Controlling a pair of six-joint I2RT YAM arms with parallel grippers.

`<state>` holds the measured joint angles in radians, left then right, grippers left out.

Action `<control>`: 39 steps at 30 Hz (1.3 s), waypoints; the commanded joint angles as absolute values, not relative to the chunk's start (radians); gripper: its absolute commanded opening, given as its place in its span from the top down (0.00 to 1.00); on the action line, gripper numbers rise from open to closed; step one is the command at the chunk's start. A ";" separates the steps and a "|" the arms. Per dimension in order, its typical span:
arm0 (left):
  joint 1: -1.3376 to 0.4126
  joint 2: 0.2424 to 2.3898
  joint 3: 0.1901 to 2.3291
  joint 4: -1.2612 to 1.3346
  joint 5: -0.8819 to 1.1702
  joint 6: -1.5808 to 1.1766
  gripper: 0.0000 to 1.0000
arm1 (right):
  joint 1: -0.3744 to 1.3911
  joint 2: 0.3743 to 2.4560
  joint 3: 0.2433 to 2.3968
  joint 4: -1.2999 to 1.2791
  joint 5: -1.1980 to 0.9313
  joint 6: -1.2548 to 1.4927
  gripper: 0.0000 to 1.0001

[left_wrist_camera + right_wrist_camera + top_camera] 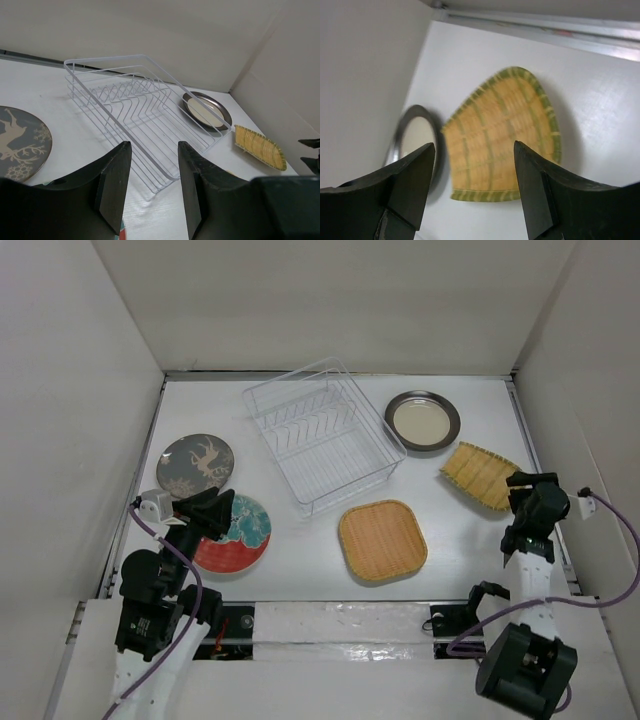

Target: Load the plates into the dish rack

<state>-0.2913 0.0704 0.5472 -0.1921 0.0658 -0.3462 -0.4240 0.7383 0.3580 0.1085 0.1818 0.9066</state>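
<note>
The clear dish rack (322, 435) stands empty at the table's centre back, also in the left wrist view (145, 100). A grey antlered-animal plate (195, 465) (20, 142) lies at the left. A red-and-teal plate (243, 535) lies under my left gripper (215, 510) (154, 145), which is open and empty well above it. A tan rounded-square plate (383, 540) lies front centre. A dark-rimmed cream plate (422, 420) (415, 135) lies back right. A tan woven plate (480, 475) (500, 130) lies at the right. My right gripper (522, 483) (475, 145) hovers open and empty above its near edge.
White walls close the table in on the left (80, 440), back and right (590, 390). A metal rail (340, 620) runs along the near edge between the arm bases. Purple cables (190, 580) hang by both arms.
</note>
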 commanded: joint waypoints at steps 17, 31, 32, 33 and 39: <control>-0.310 0.061 0.557 -0.169 0.029 -0.351 0.63 | -0.525 1.287 0.402 0.270 -0.038 0.989 0.41; -0.310 0.069 0.558 -0.172 0.018 -0.354 0.61 | -0.538 0.844 0.451 0.100 0.099 0.973 1.00; -0.310 0.072 0.558 -0.173 0.018 -0.354 0.60 | -0.520 0.804 0.478 0.077 0.107 0.954 1.00; -0.310 0.072 0.560 -0.172 0.018 -0.354 0.60 | -0.488 0.766 0.509 0.060 0.123 0.939 1.00; -0.310 0.086 0.557 -0.170 0.025 -0.354 0.52 | -0.316 0.742 0.754 0.120 0.071 0.793 1.00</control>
<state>-0.3019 0.0708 0.5472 -0.1947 0.0246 -0.3496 -0.3923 0.7124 0.6044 -0.0193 0.1207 0.8783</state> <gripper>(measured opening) 0.467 0.179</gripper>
